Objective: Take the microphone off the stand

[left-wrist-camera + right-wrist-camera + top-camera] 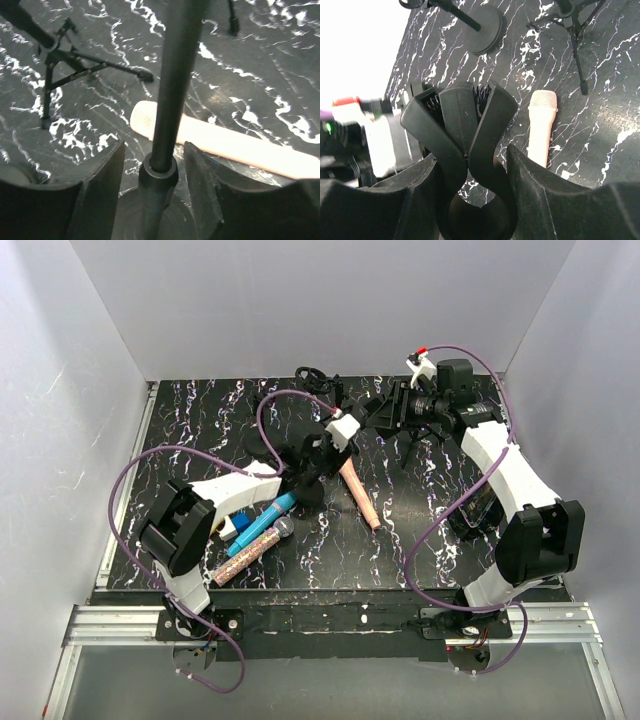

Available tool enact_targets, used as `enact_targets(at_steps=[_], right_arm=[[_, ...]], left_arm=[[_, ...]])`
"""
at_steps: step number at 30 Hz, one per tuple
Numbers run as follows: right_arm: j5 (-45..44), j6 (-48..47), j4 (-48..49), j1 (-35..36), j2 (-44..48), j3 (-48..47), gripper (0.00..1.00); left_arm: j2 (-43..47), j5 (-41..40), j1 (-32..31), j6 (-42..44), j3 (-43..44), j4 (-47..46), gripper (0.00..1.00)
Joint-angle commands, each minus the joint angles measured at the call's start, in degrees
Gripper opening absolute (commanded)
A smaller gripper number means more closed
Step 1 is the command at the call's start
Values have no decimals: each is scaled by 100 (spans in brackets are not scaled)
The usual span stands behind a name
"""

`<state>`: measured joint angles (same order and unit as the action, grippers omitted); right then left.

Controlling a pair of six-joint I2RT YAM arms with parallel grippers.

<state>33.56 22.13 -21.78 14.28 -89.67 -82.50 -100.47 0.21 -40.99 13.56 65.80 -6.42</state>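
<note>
Just left of the pink mic [358, 492], which lies flat on the table [200, 420] and out of any holder, the left hand [154, 146] straddles a black pole [172, 75]. Its fingers sit close on either side, but I cannot tell whether they pinch it. Beyond the mic, the right hand [470, 155] is about half open and clamped on a black clip [460, 120].

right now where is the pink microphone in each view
top external: pink microphone lies flat mid-table, a little right of centre.
left wrist: pink microphone lies across the right half, behind the stand pole.
right wrist: pink microphone is right of centre, head toward the top.
shared landmark: the black marbled table top.
</note>
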Motion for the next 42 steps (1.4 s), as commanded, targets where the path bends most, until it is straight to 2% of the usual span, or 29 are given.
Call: enact_targets(at_steps=[1, 3, 8, 10, 13, 14, 16, 18, 19, 21, 24, 26, 27, 30, 32, 34, 35, 37, 39, 42], right_arm=[[448, -340, 322, -92, 2, 242, 1], [835, -586, 534, -145, 54, 357, 1], [1442, -1473, 736, -145, 143, 568, 1], [1521, -1702, 789, -145, 143, 621, 1], [1399, -1730, 851, -145, 81, 639, 1], [1407, -1730, 868, -145, 72, 647, 1], [1416, -1712, 895, -154, 90, 682, 1], [1425, -1703, 895, -154, 107, 683, 1], [1399, -1712, 886, -145, 116, 683, 1], [1355, -1703, 860, -145, 151, 656, 1], [1197, -1414, 737, -145, 222, 534, 1], [882, -871, 745, -154, 257, 481, 1], [715, -303, 763, -180, 257, 472, 1], [354, 659, 737, -189, 204, 524, 1], [117, 845, 641, -154, 204, 472, 1], [-382, 1038, 378, -154, 143, 332, 1], [-490, 1135, 228, -154, 99, 244, 1], [-684, 1284, 122, -154, 72, 191, 1], [-728, 1311, 112, -154, 63, 173, 1], [-720, 1171, 200, -154, 46, 260, 1]], left_arm=[[10, 2159, 573, -241, 801, 1024, 59], [-113, 3392, 820, 231, 1109, 1675, 65], [-376, 5188, 1374, 1331, 1601, 2704, 68], [-876, 5454, 1445, 1884, 2110, 3676, 68], [-1737, 5735, 1445, 3385, 3304, 5768, 61], [-1879, 5823, 1445, 3616, 3569, 6044, 59], [-1907, 6008, 1445, 3523, 3519, 5890, 56], [-1845, 6061, 1436, 3268, 3361, 5530, 44], [-1828, 6061, 1436, 3154, 3308, 5406, 32], [-1819, 5983, 1427, 3004, 3334, 5291, 3], [-1522, 5886, 1392, 2435, 3186, 4679, 0], [-1057, 5562, 1287, 1681, 2774, 3618, 0], [-854, 5230, 1208, 1215, 2502, 3029, 0], [-300, 3711, 893, 499, 1763, 1279, 0], [-114, 2516, 585, 489, 1419, 504, 0], [-35, 428, 199, 603, 1190, -24, 0], [-52, -303, 58, 578, 1137, -183, 0], [-131, -871, -49, 359, 1233, -124, 0], [-227, -1057, -58, 165, 1321, 95, 0], [-351, -577, -41, 146, 1444, 587, 0]])
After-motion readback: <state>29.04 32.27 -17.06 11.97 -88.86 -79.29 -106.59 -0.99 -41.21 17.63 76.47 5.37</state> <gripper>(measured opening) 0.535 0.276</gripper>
